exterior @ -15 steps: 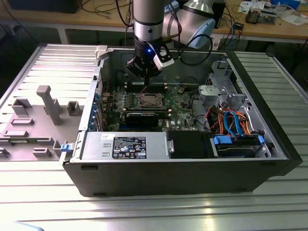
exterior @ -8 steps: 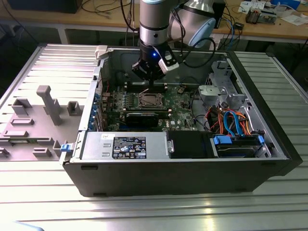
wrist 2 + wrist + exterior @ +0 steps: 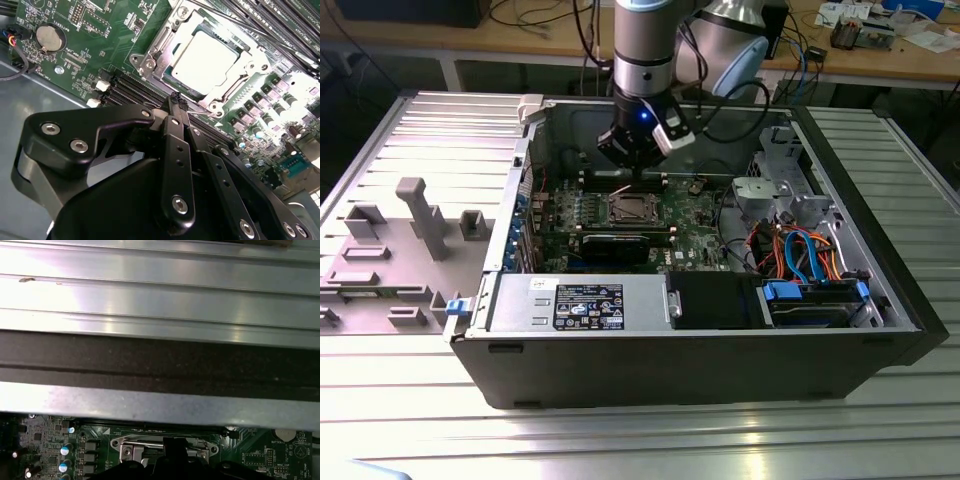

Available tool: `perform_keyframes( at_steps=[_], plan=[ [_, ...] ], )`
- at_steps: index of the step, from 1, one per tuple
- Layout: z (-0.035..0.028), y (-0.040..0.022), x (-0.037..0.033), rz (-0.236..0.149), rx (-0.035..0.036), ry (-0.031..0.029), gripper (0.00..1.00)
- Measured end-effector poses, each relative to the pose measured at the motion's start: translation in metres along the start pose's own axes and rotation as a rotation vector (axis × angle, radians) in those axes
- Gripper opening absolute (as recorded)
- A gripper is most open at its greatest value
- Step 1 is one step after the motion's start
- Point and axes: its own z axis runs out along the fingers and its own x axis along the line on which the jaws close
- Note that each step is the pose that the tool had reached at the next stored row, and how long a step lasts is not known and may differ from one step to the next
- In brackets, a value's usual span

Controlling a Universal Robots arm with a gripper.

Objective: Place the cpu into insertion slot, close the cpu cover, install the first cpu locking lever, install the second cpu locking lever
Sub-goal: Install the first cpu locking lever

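Hovering inside an open computer case (image 3: 720, 350) in the exterior view: black tool (image 3: 638, 158) on a silver arm (image 3: 643, 45), poised just above the rear edge of the insertion slot (image 3: 629, 209) on the green motherboard (image 3: 695, 235). Seen close in the second wrist view, and too small to make out from outside: cpu (image 3: 204, 56), a flat square of dull silver-grey metal, already seated in the socket, with the cpu cover (image 3: 165, 55), a thin bright steel frame with a large central cut-out, lying closed around it. Tool's 2 matte black fingers (image 3: 176, 150) pressed together, pinching nothing, tips just short of the cover's near corner. Also in that view, off to the tool's side: a round coin battery (image 3: 47, 36), and beside the socket rows of long dark memory slots (image 3: 125, 92). Looking the other way in the first wrist view: ribbed, brushed aluminium desk (image 3: 160, 295) beyond a dark case wall (image 3: 160, 365), and below it the cover's hinge edge with the tool's tip in front. Given by the exterior view alone: a grey power supply (image 3: 575, 305) with a label nearer the camera than the tool, coloured cables (image 3: 800, 250), and grey plastic fixtures (image 3: 415, 215) on the desk at the exterior view's left.
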Motion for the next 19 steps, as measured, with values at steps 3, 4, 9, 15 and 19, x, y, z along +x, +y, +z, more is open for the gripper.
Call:
perform_keyframes(
  at_steps=[3,4,9,15,19],
  plan=[
    [0.0015,0.0001,-0.0021,0.000,-0.0001,-0.0001,0.11],
    [0.0020,0.0001,-0.0026,0.000,-0.0002,-0.0001,0.11],
    [0.0053,0.0001,-0.0037,0.000,-0.0003,-0.0001,0.11],
    [0.0107,0.0000,-0.0061,0.000,-0.0003,0.0000,0.11],
    [0.0149,-0.0003,-0.0081,0.000,-0.0003,0.0000,0.11]
  ],
)
